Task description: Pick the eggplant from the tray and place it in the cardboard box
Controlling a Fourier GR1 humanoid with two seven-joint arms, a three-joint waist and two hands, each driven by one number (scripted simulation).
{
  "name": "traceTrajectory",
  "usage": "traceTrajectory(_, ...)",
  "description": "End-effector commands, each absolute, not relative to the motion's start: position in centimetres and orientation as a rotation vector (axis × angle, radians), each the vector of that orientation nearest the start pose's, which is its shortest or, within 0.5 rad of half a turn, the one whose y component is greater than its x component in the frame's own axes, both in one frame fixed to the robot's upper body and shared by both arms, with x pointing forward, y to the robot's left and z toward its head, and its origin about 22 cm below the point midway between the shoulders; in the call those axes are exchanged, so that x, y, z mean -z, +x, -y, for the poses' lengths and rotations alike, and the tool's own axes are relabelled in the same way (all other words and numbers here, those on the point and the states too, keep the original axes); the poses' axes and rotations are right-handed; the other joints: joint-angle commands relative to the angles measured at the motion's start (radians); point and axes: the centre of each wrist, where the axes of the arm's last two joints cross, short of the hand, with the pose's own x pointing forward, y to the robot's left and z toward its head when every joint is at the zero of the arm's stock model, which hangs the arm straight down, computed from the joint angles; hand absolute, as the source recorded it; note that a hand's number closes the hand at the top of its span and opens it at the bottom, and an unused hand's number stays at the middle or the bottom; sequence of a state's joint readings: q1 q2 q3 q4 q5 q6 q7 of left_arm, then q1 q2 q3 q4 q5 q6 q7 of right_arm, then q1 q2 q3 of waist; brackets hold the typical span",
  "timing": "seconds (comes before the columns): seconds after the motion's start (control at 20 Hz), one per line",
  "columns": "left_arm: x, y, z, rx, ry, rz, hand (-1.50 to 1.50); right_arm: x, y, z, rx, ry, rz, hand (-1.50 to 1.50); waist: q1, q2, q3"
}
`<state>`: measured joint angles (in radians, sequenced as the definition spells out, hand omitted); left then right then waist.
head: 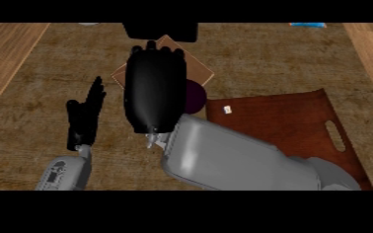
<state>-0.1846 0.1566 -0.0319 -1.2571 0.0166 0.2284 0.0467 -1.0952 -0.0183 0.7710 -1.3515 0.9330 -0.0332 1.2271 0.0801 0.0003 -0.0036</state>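
From my console I see the right robot hand (154, 91) over the cardboard box (203, 73), hiding most of it, and I cannot tell how its fingers are set. The dark eggplant (194, 96) peeks out at its right edge, beside the tray (291, 123). The left robot hand (85, 118) rests spread above the surface (277, 59).

counter (277, 64): rough, matt brown weave, pale wood planks at both sides | tray (291, 123): smooth reddish-brown wood, dull sheen | cardboard box (120, 71): matt tan card | eggplant (195, 96): dark purple smooth skin | right hand (154, 91): glossy black plastic | forearm (233, 160): smooth grey shell, soft shine
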Motion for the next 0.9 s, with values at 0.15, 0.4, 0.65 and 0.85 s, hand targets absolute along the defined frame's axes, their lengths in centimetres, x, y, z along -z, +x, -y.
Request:
traceTrajectory(0.15,2.4,28.7,-25.0,0.006,0.247,1.411,0.0,-17.9,31.2,-5.2,-0.675,-1.197,1.422,1.5,0.001,0.014,0.001)
traceTrajectory(0.4,2.6,27.8,-25.8,-0.012,0.265,1.391,0.0,-13.4,33.6,-3.0,-0.63,-1.23,1.345,1.5,-0.02,0.014,0.003)
traceTrajectory(0.65,2.4,27.4,-26.8,-0.006,0.259,1.415,0.0,-12.5,35.3,-1.3,-0.547,-1.077,1.273,-1.5,-0.002,0.016,0.003)
traceTrajectory(0.85,1.5,28.5,-25.0,0.004,0.241,1.415,0.0,-10.1,35.3,-0.6,-0.481,-0.995,1.387,-1.5,0.0,0.018,0.004)
